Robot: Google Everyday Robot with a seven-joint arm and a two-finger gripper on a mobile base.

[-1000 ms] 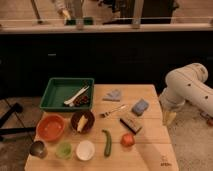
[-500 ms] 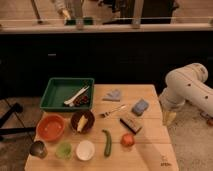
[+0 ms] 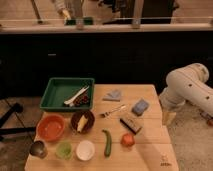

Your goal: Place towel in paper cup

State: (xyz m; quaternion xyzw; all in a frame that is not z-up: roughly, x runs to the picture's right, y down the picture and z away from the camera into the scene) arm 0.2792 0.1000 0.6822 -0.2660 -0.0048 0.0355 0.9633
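Note:
The towel (image 3: 114, 95) is a small grey-blue cloth lying flat near the far middle of the wooden table (image 3: 150, 92). The paper cup (image 3: 85, 149) is white and stands upright near the table's front edge, left of centre. My gripper (image 3: 169, 117) hangs at the end of the white arm (image 3: 187, 90), just off the table's right edge. It is well to the right of the towel and far from the cup, and it holds nothing that I can see.
A green tray (image 3: 50, 95) with utensils sits at the far left. An orange bowl (image 3: 50, 127), a brown bowl (image 3: 82, 121), a metal cup (image 3: 38, 148) and a green cup (image 3: 64, 149) stand at the front left. A fork (image 3: 112, 111), blue sponge (image 3: 140, 106), brush (image 3: 131, 122), green vegetable (image 3: 106, 142) and tomato (image 3: 128, 140) lie mid-table.

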